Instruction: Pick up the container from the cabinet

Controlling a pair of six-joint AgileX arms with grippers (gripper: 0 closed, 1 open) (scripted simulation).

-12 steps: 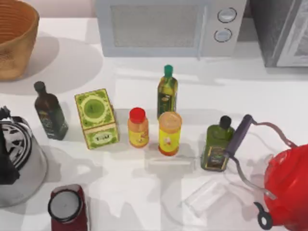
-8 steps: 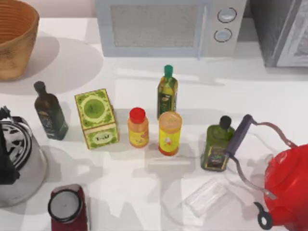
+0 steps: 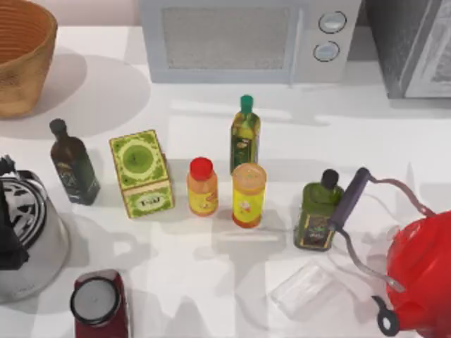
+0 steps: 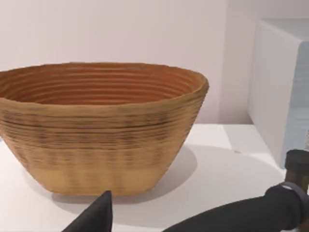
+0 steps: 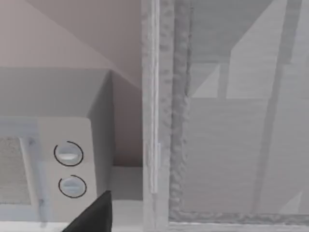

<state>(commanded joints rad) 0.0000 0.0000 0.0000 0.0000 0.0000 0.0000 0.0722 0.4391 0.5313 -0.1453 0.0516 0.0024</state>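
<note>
White table surface carried many things under the overhead camera, with a grey microwave along its far edge and the grey cabinet at the far right corner. The right gripper was raised and faced the cabinet, close in front of it; the pale cabinet door stood directly ahead, and the microwave's two round knobs were beside it. Whether this gripper was open or closed could not be told, and nothing was seen in its hold. What stood behind the door could not be told either. On the table a clear container lay on its side, between a green oil bottle and a red kettle. The left gripper was on the table's left side, facing a woven basket that stood a short way ahead of it; its state could not be told. Near the table's middle stood a green box, a red-capped bottle and a yellow jar.
</note>
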